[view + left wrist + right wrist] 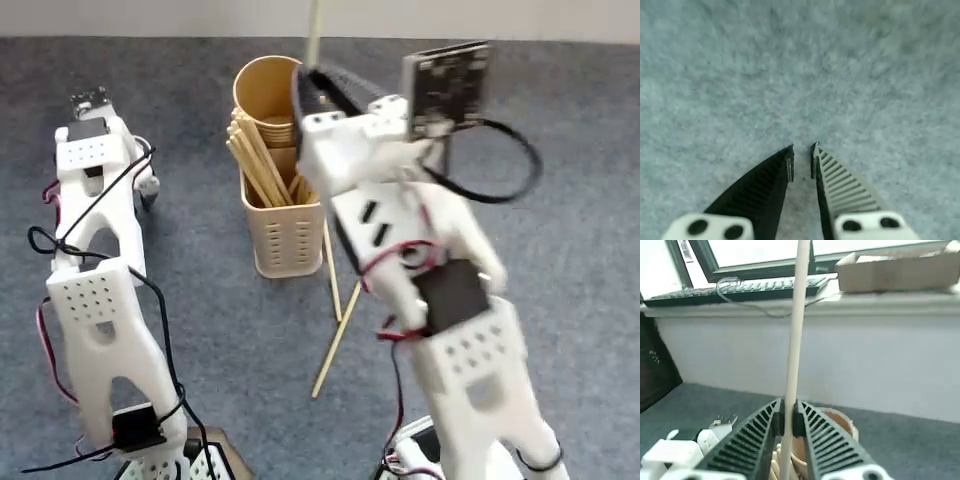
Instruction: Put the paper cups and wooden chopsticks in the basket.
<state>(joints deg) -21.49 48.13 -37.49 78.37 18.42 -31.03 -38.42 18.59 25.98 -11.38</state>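
Note:
A cream slotted basket [285, 235] stands mid-table with paper cups [266, 95] and several wooden chopsticks [258, 160] leaning in it. My right gripper [788, 417] is shut on one wooden chopstick [796, 340], held upright above the cups [837, 422]; its tip pokes up at the far edge [314, 30]. Two more chopsticks [335, 320] lie crossed on the carpet just right of the basket. My left gripper [802, 160] hangs low over bare carpet at the far left, its fingers a narrow gap apart with nothing between them.
The grey carpet [560, 200] covers the table. The left arm [95, 250] stretches along the left side, the right arm [430, 290] rises from front right toward the basket. A ledge with a keyboard [740, 287] and a box [900, 270] lies beyond.

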